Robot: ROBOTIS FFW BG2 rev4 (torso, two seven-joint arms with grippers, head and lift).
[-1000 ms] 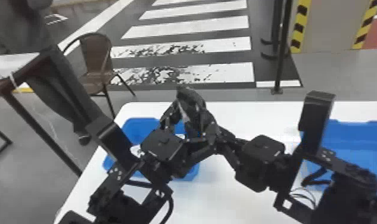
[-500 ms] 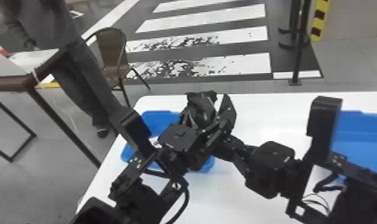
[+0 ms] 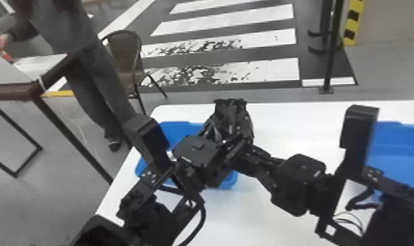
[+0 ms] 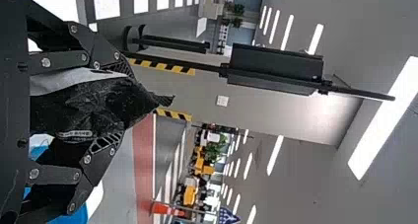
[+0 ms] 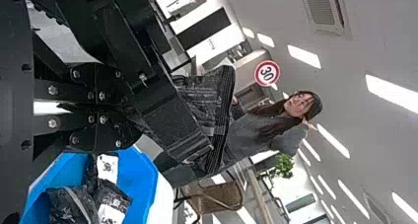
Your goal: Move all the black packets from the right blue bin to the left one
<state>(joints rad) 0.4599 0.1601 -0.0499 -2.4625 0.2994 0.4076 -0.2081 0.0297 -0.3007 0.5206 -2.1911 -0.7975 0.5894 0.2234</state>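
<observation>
Since half a second ago, the black packet (image 3: pixel 230 113) has shifted slightly up and toward the robot's right in the head view, above the left blue bin (image 3: pixel 179 130). The left gripper (image 3: pixel 231 131) has its fingers on opposite sides of the packet, parted by its bulk and closed against it. At the packet's lower part, the right gripper (image 3: pixel 229 151) has its fingers drawn nearly together; whether they pinch it, I cannot tell. The packet's long axis is roughly upright, its crumpled end pointing up, away from the left palm. On its side runs a small pale strip of print (image 4: pixel 76 134). Below, more black packets (image 5: pixel 71 204) lie askew in the left bin, some with white labels (image 5: pixel 107 168) carrying dark print. Across the white table (image 3: pixel 291 127) sits the right blue bin (image 3: pixel 400 139); behind the table stands a brown chair (image 3: pixel 124 59).
</observation>
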